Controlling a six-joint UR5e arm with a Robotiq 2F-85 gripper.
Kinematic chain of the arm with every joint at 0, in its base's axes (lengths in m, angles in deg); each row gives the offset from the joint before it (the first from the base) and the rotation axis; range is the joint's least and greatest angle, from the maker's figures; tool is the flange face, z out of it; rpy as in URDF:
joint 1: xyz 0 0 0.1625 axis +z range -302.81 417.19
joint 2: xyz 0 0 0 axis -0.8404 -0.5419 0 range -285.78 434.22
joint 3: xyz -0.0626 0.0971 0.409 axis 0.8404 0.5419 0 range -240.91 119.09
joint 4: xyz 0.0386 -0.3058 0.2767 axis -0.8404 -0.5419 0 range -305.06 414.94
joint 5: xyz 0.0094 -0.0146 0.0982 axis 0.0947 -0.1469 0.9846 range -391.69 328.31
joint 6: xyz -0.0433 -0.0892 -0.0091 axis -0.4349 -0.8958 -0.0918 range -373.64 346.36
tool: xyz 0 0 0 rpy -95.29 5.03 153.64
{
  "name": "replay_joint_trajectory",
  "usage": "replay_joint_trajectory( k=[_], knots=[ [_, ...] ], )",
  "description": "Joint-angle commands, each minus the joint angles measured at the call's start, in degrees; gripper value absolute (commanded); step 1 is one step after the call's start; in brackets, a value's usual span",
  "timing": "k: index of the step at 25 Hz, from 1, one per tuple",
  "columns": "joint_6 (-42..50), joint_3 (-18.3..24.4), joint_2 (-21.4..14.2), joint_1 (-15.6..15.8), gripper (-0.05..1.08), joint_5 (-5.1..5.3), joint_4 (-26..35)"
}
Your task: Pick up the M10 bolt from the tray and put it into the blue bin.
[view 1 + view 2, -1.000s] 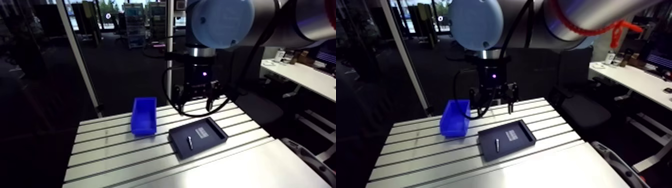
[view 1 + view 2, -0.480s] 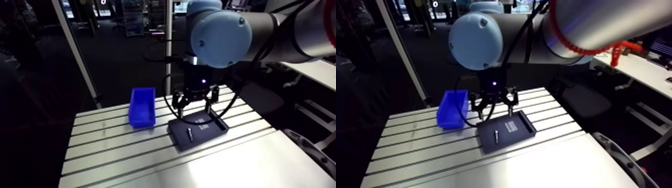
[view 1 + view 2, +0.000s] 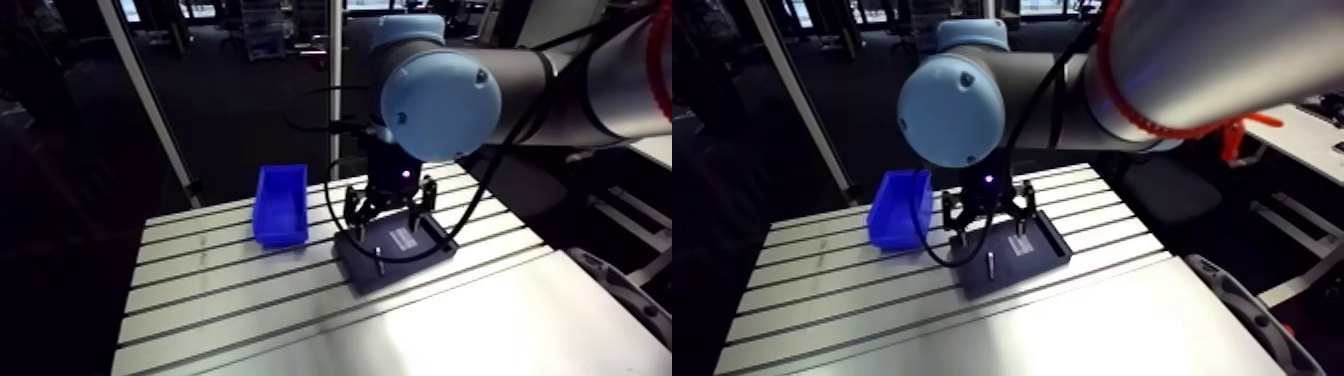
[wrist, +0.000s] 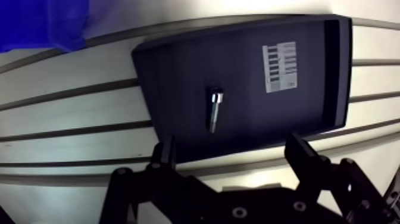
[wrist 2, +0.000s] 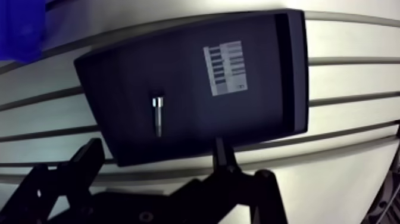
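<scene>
Wrist view: hand open above tray, bolt not yet gripped

Wrist view shows the hand (image 4: 232,146) spread wide and holding nothing. Both fingers hang over the near edge of the tray (image 4: 178,65). The bolt (image 4: 215,109) lies flat on the tray floor, ahead of the fingertips and about on the line between them. Its head points away from the hand. A white label (image 4: 280,67) sits further along the tray, apart from the bolt. The bin (image 3: 280,205) stands on the bench (image 4: 71,101) beside the tray, not touching it.

Judged step: approach for the grasp, early in the task.

Doing it well:
- Move forward until the shank sits midway between the fingers, then go straight down.
- The shank already runs across the closing direction, so no wrist turn looks needed.
- Bring the tips close to the tray floor, since the bolt is low and thin.
- Keep the near finger inside the tray rim.
- Close slowly on mid-shank; a round bolt may roll off-centre.
- Lift clear of the rim before carrying toward the bin.
</scene>
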Motion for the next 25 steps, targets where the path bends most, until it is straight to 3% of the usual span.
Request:
replay_joint_trajectory(
  k=[1, 7, 16, 25],
  knots=[
    [0.06, -0.61, 1.46, -0.66, 0.02, 0.15, -0.28],
    [0.15, -0.79, 2.60, -0.66, 0.04, 0.15, -0.46],
    [0.06, -1.31, 3.48, -0.66, 0.25, 0.15, -3.27],
    [0.41, -1.93, 3.57, -0.40, 0.36, 0.23, -3.44]
  ],
)
